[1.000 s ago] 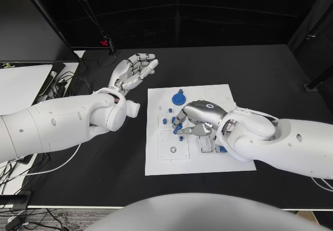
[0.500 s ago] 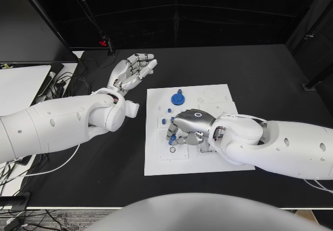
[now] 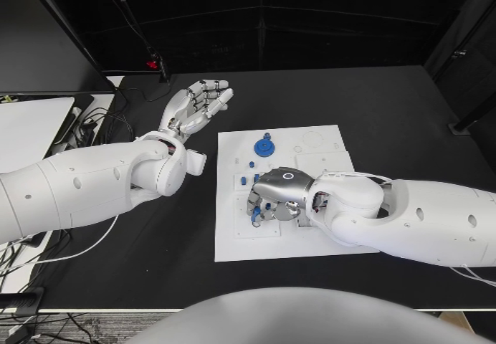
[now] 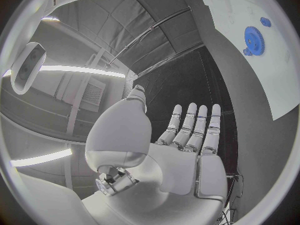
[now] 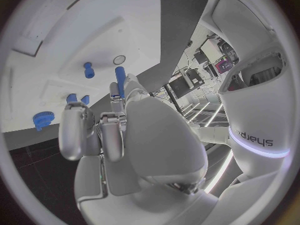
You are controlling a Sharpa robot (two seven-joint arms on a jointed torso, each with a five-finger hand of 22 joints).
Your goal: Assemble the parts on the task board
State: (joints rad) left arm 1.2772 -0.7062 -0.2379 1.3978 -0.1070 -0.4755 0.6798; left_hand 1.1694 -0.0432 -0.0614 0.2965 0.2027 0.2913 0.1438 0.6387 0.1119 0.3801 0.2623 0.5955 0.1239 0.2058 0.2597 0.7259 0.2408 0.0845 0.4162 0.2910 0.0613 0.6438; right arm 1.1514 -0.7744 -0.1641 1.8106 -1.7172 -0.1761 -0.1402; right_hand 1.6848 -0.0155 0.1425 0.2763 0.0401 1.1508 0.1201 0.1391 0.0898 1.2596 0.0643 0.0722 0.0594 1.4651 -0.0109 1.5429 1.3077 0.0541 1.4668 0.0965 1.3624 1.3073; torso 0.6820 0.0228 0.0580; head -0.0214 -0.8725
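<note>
The task board point(image 3: 294, 247) is lying mid-table. The left hand point(image 3: 198, 104) is hovering aside, fingers apart and empty. The right hand point(image 3: 277, 197) is pinching a blue peg point(image 5: 120, 81) over the board's left side; insertion likely demands vertical alignment with its hole

bulky white arm shells, silver many-fingered right hand point(image 3: 199, 102) (grey "sharpa" lettering)

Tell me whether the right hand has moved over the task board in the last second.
Yes. The right hand has slid toward the near, left part of the task board, away from the big blue gear at the far edge, which has stayed put.
</note>
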